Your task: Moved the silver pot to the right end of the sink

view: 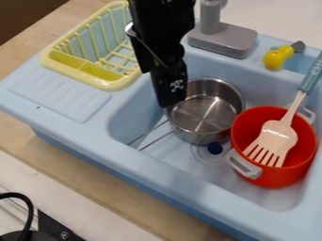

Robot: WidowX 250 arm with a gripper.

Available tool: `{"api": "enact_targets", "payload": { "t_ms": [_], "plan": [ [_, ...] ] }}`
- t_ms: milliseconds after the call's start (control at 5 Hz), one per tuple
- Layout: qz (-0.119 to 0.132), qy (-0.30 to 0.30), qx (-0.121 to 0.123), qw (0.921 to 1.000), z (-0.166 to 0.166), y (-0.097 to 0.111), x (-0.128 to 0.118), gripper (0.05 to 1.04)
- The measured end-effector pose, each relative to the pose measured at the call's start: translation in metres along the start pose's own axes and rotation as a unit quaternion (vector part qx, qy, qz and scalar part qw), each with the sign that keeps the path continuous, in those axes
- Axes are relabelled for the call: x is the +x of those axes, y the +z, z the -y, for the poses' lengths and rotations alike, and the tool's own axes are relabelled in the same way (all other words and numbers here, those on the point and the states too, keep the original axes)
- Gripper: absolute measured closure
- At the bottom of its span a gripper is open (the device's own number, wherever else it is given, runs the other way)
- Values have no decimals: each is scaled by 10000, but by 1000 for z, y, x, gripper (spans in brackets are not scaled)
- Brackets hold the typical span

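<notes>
At the lower left, a black cable (pixel 29 207) curves down beside the wooden tabletop (pixel 19 134). On the tabletop stands the light blue sink (pixel 189 183), its ridged drainboard (pixel 60 94) at the left end. Behind the drainboard sits a pale yellow rack (pixel 108 86), with slatted sides and a divided tray along its near side.

Next comes the gripper (pixel 170 100), hanging from the top edge down to the left rim of the silver pot; whether its jaws are spread, pressed together or pinching that rim, I cannot tell. The silver pot (pixel 204 113) is upright, around the middle of the basin, left of the red pot. Its thin wire handle (pixel 154 135) slants toward the basin's near left side. Behind it, on the sink's back ledge, is the grey faucet (pixel 223 40). Just in front of the silver pot is a drain with a dark blue centre (pixel 215 148).

The red pot (pixel 277 179) occupies the right end, its grey handles on opposite sides. A cream slotted spatula (pixel 280 134) leans in it, blue handle up. Behind, on the ledge, lies a yellow thing (pixel 274 60) with a grey end.
</notes>
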State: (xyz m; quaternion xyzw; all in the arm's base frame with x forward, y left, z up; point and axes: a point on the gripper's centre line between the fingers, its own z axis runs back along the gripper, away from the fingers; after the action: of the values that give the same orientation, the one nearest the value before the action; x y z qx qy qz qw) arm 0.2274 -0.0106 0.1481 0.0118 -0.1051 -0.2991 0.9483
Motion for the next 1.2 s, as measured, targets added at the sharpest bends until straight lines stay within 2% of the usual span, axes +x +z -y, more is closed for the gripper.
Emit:
{"api": "enact_targets", "payload": {
  "t_ms": [200,800,1200],
  "plan": [
    [-57,-9,-68,10000,3,-4,-1,91],
    [212,-1124,-191,9933,19,-22,19,91],
    [6,-1194,-183,9927,28,-52,22,91]
  ]
}}
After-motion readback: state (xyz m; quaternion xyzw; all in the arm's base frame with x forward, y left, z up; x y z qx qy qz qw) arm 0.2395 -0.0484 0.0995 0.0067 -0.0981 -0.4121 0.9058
